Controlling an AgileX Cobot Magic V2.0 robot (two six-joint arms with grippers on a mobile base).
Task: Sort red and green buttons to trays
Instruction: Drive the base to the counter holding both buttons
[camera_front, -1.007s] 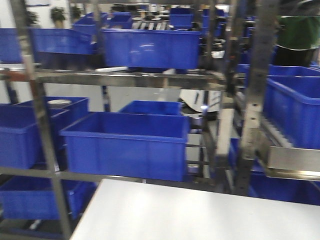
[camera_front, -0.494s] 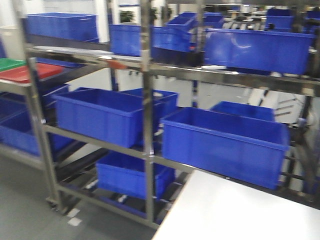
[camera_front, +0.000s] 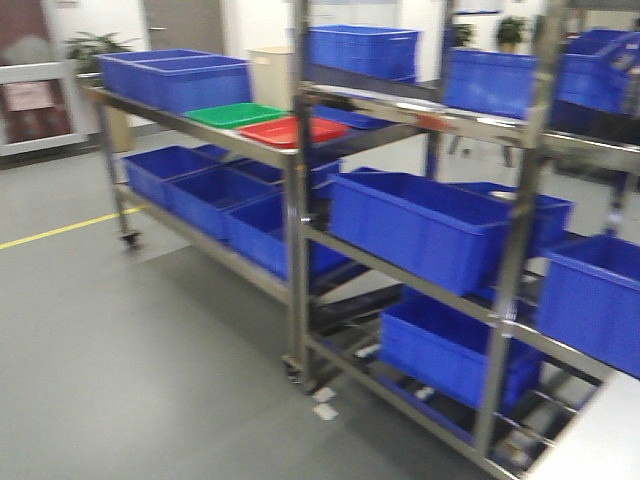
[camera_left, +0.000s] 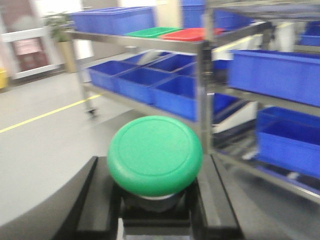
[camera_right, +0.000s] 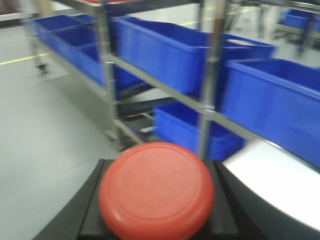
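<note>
The view has swung left: the green tray (camera_front: 236, 114) and red tray (camera_front: 290, 130) now show on the rack (camera_front: 296, 250). The left claw (camera_left: 156, 202) pinches the green button (camera_left: 155, 154), the right claw (camera_right: 157, 205) the red button (camera_right: 156, 189); drop-off looks far off.

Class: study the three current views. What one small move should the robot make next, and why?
Probably keep turning left. The left hand grips the green button and the right hand grips the red button, but both trays sit far off, seemingly out of reach.
</note>
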